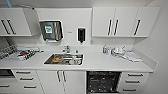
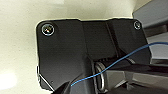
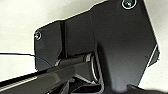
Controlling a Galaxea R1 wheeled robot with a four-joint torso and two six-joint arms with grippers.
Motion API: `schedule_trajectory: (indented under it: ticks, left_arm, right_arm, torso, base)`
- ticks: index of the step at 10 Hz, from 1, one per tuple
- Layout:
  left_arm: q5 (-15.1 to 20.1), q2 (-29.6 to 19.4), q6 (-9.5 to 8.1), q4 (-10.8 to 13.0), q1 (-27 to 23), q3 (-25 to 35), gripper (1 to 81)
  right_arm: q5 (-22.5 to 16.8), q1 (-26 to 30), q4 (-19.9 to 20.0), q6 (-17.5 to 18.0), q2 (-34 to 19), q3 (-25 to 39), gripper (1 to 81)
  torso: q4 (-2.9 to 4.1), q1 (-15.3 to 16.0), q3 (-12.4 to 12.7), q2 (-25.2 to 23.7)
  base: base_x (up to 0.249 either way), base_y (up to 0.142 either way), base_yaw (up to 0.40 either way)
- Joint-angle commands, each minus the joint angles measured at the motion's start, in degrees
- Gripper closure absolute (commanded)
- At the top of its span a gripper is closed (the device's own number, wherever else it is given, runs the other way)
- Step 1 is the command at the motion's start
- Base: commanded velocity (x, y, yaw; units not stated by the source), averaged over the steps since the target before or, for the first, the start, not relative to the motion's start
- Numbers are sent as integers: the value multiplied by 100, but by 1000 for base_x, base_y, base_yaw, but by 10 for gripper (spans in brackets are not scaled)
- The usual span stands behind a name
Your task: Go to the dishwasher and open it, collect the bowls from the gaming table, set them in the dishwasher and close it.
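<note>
Along the back wall runs 1 white tabletop [image 1: 100, 63] w/ wall cabinets above. Going left to right: 1 dish rack [image 1: 7, 51] w/ some red and white items beside it, too blurred to name; 1 steel towel dispenser [image 1: 51, 30] on the wall; 1 sink [image 1: 64, 59] w/ tap behind and dishes inside, count unclear; 1 dark soap dispenser [image 1: 81, 35]; a few bottles and white items nr the right end. Below the tabletop, right of the 2 cupboard doors under the sink, sits 1 dishwasher [image 1: 103, 82]: it faces the camera, dark interior and wire racks exposed, door open, long axis upright. Each hand's state: can't tell; wrist views give dark robot plate over pale floor.
</note>
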Motion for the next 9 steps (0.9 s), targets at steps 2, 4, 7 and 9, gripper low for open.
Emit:
schedule_trajectory:
  ticks: [2,4,7,9]
  left_arm:
    - [343,-28,20,-42,-214,23,10]
    - [343,-2,29,-42,-214,23,10]
    - [343,6,11,-42,-214,23,10]
    - [334,7,11,-50,-214,23,10]
  right_arm:
    - [-225,234,-44,-4,3,12,10]
    - [-225,234,-44,5,3,12,10]
    - [-234,251,-35,-21,29,13,10]
    - [-234,261,-26,-22,29,12,10]
  torso:
    - [0,-29,40,30]
    - [0,-55,79,78]
    - [0,-59,79,78]
    - [0,-61,79,81]
  base:
    - [0,0,0]
    - [0,0,0]
    - [0,0,0]
    - [0,0,0]
